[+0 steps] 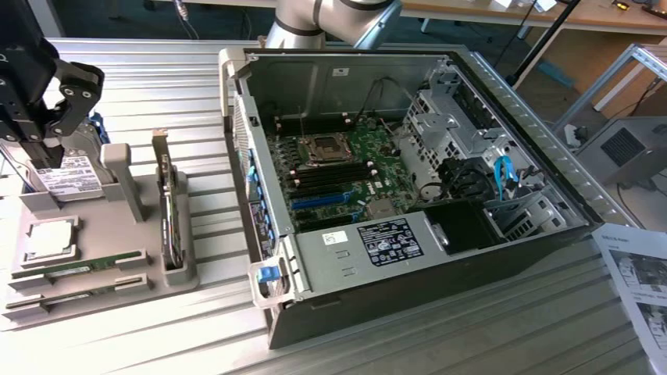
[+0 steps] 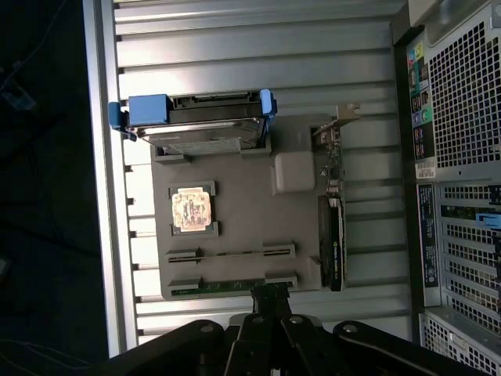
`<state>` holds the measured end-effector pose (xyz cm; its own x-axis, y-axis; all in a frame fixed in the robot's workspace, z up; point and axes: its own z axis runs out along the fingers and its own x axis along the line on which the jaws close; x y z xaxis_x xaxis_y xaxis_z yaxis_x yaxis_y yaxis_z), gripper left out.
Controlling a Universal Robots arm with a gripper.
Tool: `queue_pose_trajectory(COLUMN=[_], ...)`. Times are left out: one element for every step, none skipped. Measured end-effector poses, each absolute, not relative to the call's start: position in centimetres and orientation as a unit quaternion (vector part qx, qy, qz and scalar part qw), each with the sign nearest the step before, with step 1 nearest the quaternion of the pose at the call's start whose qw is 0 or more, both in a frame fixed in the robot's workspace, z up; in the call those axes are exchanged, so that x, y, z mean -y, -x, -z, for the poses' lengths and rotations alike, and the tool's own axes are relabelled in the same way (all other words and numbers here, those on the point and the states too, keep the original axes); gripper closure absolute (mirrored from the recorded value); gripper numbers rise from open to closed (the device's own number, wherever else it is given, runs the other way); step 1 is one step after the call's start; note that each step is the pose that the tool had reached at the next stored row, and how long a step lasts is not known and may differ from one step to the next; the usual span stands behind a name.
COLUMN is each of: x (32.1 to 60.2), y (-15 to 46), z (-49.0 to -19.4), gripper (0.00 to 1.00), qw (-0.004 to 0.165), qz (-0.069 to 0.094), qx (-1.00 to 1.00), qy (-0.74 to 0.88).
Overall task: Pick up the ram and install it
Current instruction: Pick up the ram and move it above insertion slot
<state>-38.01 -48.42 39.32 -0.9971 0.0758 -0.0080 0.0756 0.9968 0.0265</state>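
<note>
Exterior view, upper part of its left: my black gripper [image 1: 47,144] hangs with its fingers clenched together on nothing, and the frame's edge cuts off part of its body. It covers the far end of a silver hard drive with blue side rails [image 1: 68,178], which stands in a moulded grey holder tray [image 1: 109,230]. The drive's white label carries print too small to read.

The ram, a long, thin green circuit-board stick [image 1: 83,267], stands on edge in a slot at the tray's near end. A second green stick of the same shape [image 1: 75,293] stands just beside it in the next slot, and the slot walls hide the lower edges of both. A square silver processor chip [image 1: 47,238] lies between the sticks and the drive. An upright expansion card with a metal bracket [image 1: 167,203] stands along the tray's side, seen edge-on, so I cannot make out its face.

Centre: an open black and silver computer case [image 1: 344,74] lies on a ribbed metal table [image 1: 187,86], exposing a green motherboard [image 1: 365,148] and its black memory slots [image 1: 333,176]. The power supply's black label [image 1: 386,238] is illegible. A printed sheet of paper [image 1: 636,266] is cropped at the exterior view's right.

Wrist view: my fingertips [image 2: 270,296] overlap the tray's edge next to the second stick.
</note>
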Motion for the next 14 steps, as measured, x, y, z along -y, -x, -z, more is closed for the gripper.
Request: queue_pose_trajectory(x=[48.42, 48.42, 48.42, 48.42, 48.44, 48.49, 48.55, 48.64, 48.74, 48.87, 48.98, 49.14, 49.26, 49.39], y=[38.01, 38.01, 38.01, 38.01, 38.03, 38.06, 38.11, 38.17, 38.22, 38.28, 38.32, 38.37, 38.4, 38.43], z=[-39.32, -39.33, -39.33, -39.33, -39.32, -39.31, -39.3, -39.29, -39.29, -39.28, -39.27, -39.26, -39.25, -39.24], gripper=[0.89, 0.89, 0.89, 0.89, 0.89, 0.89, 0.89, 0.89, 0.89, 0.89, 0.89, 0.89, 0.89, 0.89], qw=[0.004, 0.004, 0.004, 0.004, 0.004, 0.004, 0.005, 0.004, 0.004, 0.004, 0.004, 0.004, 0.004, 0.004], qz=[-0.013, -0.013, -0.013, -0.013, -0.013, -0.013, -0.013, -0.013, -0.013, -0.013, -0.013, -0.013, -0.013, -0.013], qx=[-0.999, -0.999, -0.999, -0.999, -0.999, -0.999, -0.999, -0.999, -0.999, -0.999, -0.999, -0.999, -0.999, -0.999], qy=[-0.038, -0.038, -0.038, -0.038, -0.038, -0.038, -0.038, -0.038, -0.038, -0.038, -0.038, -0.038, -0.038, -0.038])
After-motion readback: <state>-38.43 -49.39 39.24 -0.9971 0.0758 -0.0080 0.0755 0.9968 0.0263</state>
